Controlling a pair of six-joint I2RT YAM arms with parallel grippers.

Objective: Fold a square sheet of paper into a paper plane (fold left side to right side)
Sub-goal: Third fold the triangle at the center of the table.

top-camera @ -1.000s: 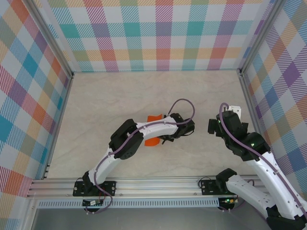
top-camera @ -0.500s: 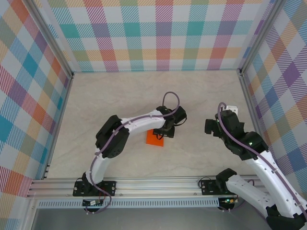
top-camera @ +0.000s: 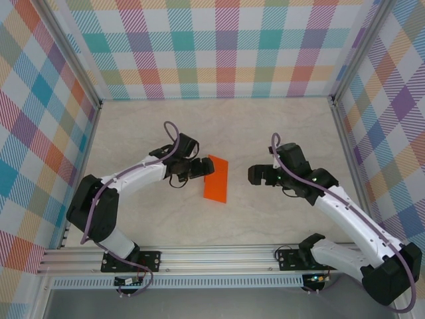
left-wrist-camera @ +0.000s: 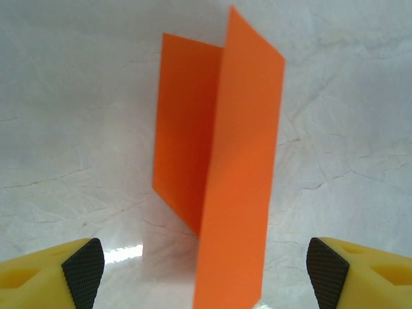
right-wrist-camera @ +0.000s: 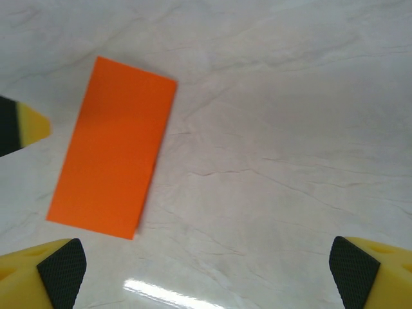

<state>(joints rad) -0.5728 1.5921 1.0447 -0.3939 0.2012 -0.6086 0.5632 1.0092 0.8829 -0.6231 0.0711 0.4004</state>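
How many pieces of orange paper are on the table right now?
1. The orange sheet, folded in half with its top flap slightly raised, lies near the middle of the table. None seem hidden.

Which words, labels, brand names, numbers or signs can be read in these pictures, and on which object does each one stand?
None: no word, label, brand, number or sign can be read in any view.
The folded orange paper is plain on every face that shows.
The checked walls and the marbled table carry only pattern, no writing.
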